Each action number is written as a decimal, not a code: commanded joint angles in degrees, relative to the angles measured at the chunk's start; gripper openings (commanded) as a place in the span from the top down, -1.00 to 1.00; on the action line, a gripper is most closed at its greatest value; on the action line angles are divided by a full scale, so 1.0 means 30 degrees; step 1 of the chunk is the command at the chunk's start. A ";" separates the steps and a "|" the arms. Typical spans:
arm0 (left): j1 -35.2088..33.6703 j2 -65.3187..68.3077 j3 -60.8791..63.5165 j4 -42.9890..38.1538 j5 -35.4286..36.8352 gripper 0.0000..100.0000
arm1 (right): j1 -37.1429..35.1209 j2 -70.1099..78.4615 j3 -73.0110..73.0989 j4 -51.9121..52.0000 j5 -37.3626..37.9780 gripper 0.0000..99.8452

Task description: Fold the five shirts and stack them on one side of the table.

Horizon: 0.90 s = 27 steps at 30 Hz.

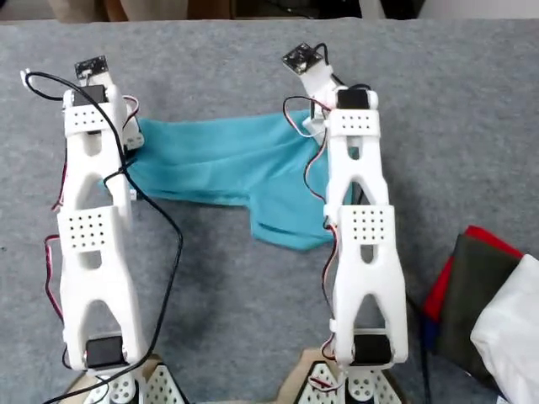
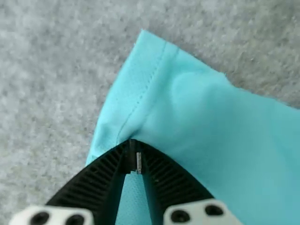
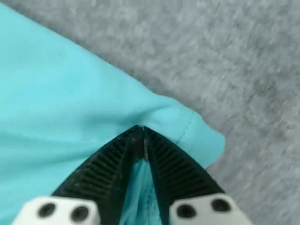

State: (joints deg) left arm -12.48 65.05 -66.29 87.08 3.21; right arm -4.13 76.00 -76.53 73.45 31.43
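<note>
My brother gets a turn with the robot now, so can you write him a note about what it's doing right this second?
Left gripper: shut on one hemmed corner of the teal shirt.
Right gripper: shut on another corner of the same shirt.
The shirt lies across the grey table between the two arms, with one part bunched beside the right arm.
A pile sits at the table's near right edge: a red cloth, a dark cloth and a white cloth. I cannot tell whether they are folded.
Done: both corners are gripped.
Left: fold the teal shirt and stack it with the others.
</note>
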 commanded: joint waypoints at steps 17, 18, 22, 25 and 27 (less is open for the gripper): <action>0.0176 0.1070 -0.5509 0.4396 -0.0176 0.96 | -0.0103 -0.1216 -0.4205 0.1407 0.0059 0.94; 0.0176 0.0952 -0.5949 0.4571 -0.0440 0.96 | -0.0190 -0.1480 -0.5172 0.2227 0.0059 0.94; 0.0147 -0.0425 -0.6359 0.4601 -0.1348 0.96 | -0.0337 -0.2857 -0.6227 0.3194 0.0059 0.94; 0.0234 -0.2271 -0.5363 0.4601 -0.2315 0.96 | -0.0337 -0.3824 -0.6256 0.4366 0.0059 0.94; 0.0293 -0.3619 -0.4161 0.4630 -0.3048 0.96 | -0.0337 -0.4440 -0.6344 0.5744 0.0117 0.94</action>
State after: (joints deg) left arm -12.31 62.42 -81.05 100.18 -3.56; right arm -4.04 69.85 -92.44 86.55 31.43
